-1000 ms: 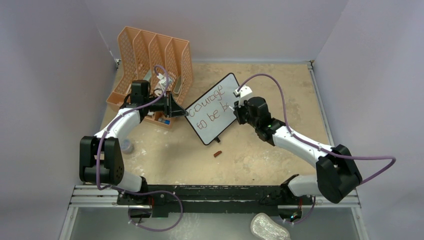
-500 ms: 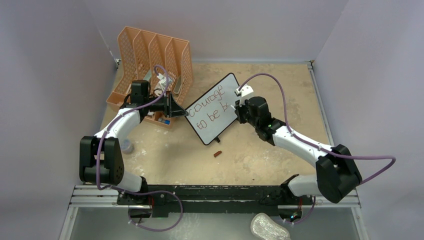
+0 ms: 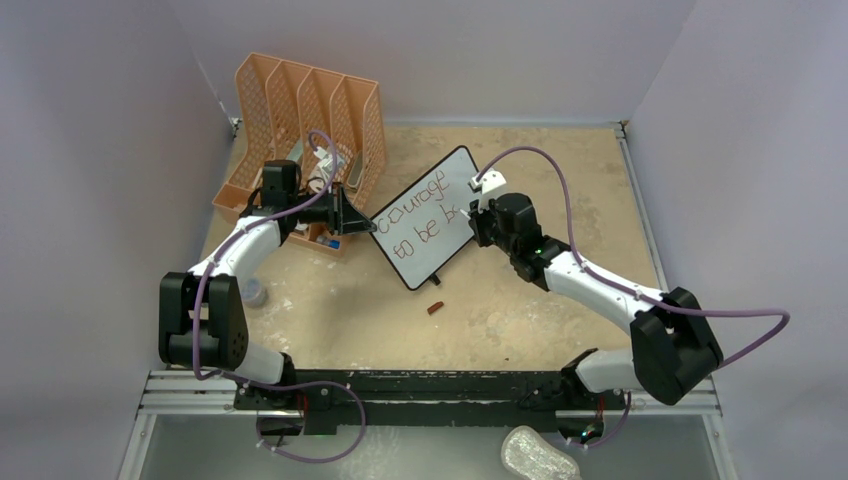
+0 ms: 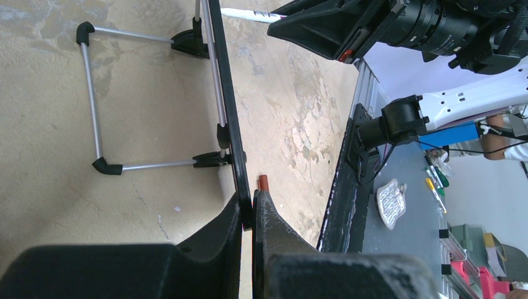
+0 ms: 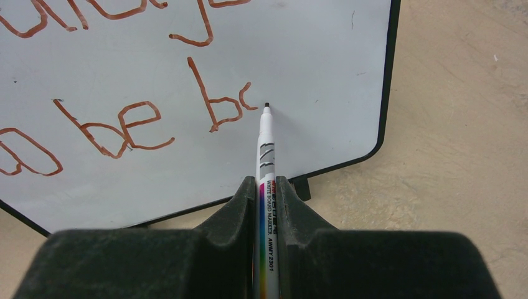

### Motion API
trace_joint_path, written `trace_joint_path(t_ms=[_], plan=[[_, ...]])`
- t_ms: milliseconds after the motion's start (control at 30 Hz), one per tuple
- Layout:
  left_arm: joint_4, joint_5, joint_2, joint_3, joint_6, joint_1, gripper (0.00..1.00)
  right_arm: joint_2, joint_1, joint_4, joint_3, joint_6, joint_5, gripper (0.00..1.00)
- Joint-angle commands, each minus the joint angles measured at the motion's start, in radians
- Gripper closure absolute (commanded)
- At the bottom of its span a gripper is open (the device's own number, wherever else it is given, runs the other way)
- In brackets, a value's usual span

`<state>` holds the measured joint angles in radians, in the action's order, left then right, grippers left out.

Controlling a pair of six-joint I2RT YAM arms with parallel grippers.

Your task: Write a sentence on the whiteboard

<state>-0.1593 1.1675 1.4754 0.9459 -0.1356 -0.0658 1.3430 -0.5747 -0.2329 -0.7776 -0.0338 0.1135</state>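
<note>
Right pincer (image 5: 268,184) pressed onto the barrel of a slim white whiteboard marker with a rainbow-striped label (image 5: 266,146), dark tip just beside the open curve after the "b"; contact with the surface impossible to tell. Left pincer (image 4: 248,204) pinched on the thin black frame of the small white rectangular whiteboard (image 5: 324,68), board propped on a silver tube stand (image 4: 91,93) around mid-desk, nearer the far edge, turned diagonally. Reddish-brown handwritten sentence (image 3: 420,214) in two lines, "courage" above "to be b" plus a half-made letter, so seemingly mid-"a" and most of the way through. For this step: set the tip down at the top end of the curve, close the bowl with one short downstroke, then lift cleanly before the "d". Press lightly, to avoid tipping or swivelling the board against the left grip. Make the last letters narrow, with little white left before the right frame. Match the baseline of "be". Tall orange perforated file organiser (image 3: 300,100) at the far left corner, close beside the board's left corner.
</note>
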Motion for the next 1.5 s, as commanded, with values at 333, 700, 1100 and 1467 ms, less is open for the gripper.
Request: trace_joint_path(t_ms=[333,700,1100,1467], plan=[[-0.023,-0.044,0.024,0.007,0.054,-0.003,1.00,-0.054,0.007,-0.031,-0.029,0.001,-0.007,1.00],[-0.025,-0.043,0.023,0.007,0.054,-0.003,1.00,-0.054,0.007,-0.045,-0.030,0.009,-0.059,1.00],[-0.025,-0.043,0.025,0.007,0.054,-0.003,1.00,-0.029,0.007,-0.067,-0.045,0.014,-0.061,1.00],[-0.023,-0.042,0.024,0.007,0.054,-0.003,1.00,-0.021,0.007,-0.077,-0.052,0.013,-0.068,1.00]])
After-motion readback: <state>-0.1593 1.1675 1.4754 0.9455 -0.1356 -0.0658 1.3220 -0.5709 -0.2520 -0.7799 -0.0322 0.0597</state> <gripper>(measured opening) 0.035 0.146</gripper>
